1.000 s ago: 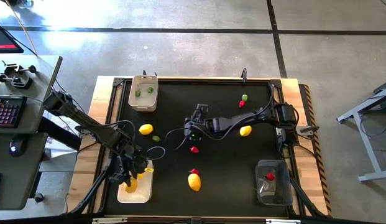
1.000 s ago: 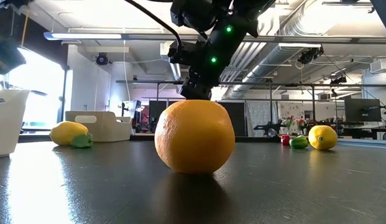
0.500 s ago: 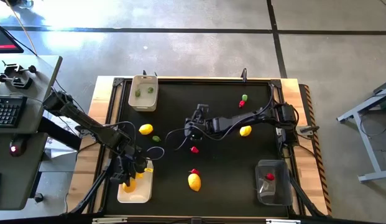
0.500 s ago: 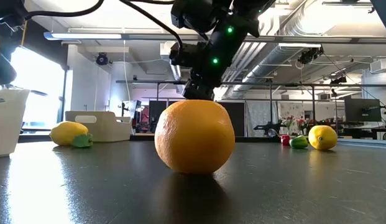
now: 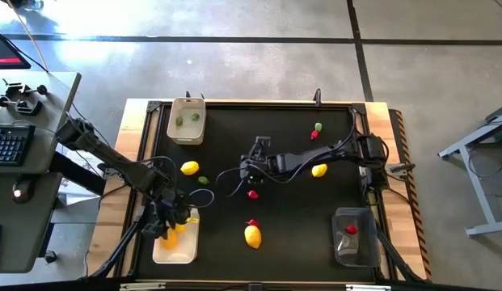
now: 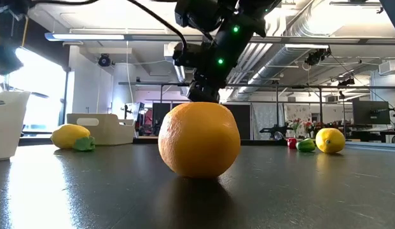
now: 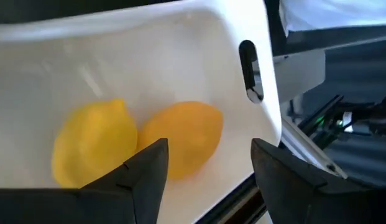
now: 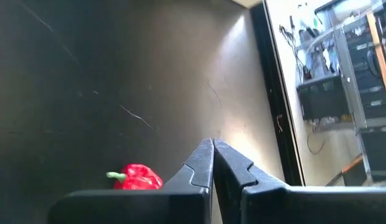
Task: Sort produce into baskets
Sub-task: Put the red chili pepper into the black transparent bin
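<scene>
Left claw released over white tray; two lemons side by side.

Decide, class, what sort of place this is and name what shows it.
Probably a robotics lab or workshop: bare ceiling pipes overhead, a concrete floor with taped lines, and a desk with a keyboard beside the black table.

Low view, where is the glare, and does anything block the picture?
In the low view, bright window light washes out the left side and throws a pale sheen across the dark tabletop; the big round orange fruit stands close and fills the centre, hiding the table behind it. In the left wrist view the white shallow tray looks overexposed.
</scene>
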Robot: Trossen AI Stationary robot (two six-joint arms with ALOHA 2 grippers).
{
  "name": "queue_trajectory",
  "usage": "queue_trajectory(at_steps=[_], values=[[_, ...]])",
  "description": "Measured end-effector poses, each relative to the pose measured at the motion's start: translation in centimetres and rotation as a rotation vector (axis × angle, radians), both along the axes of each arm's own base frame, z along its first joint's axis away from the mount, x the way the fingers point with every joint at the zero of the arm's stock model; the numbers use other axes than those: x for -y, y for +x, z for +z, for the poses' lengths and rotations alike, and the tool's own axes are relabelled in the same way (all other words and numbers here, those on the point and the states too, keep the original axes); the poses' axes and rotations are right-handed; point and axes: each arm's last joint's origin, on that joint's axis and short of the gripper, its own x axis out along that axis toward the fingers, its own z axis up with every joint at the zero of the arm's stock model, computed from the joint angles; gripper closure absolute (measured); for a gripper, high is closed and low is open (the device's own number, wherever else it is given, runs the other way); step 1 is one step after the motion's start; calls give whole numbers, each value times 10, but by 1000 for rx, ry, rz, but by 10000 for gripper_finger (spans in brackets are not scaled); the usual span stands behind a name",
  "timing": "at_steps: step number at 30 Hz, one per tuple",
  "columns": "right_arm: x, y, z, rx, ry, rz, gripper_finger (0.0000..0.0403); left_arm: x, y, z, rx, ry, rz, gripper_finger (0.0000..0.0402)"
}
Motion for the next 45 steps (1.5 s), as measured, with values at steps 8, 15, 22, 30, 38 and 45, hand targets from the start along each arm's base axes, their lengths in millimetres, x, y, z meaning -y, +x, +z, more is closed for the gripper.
queue_trajectory(at_steps=[8, 15, 22, 30, 38, 45], values=[[-4, -1, 10, 82, 117, 32, 403, -21, 3, 16, 261, 11, 4, 296], [-4, -3, -11, 199, 206, 96, 403, -49, 17, 32, 608, 57, 2, 396], [-5, -35, -13, 352, 257, 47, 403, -78, 39, 41, 968, 149, -12, 394], [3, -102, -1, 506, 273, -167, 403, -116, 54, 11, 1208, 123, 162, 401], [27, -159, 2, 560, 370, -494, 403, -148, 48, -12, 1391, 248, 407, 401], [49, -178, -7, 492, 387, -731, 384, -159, 44, -36, 1374, 337, 507, 401]])
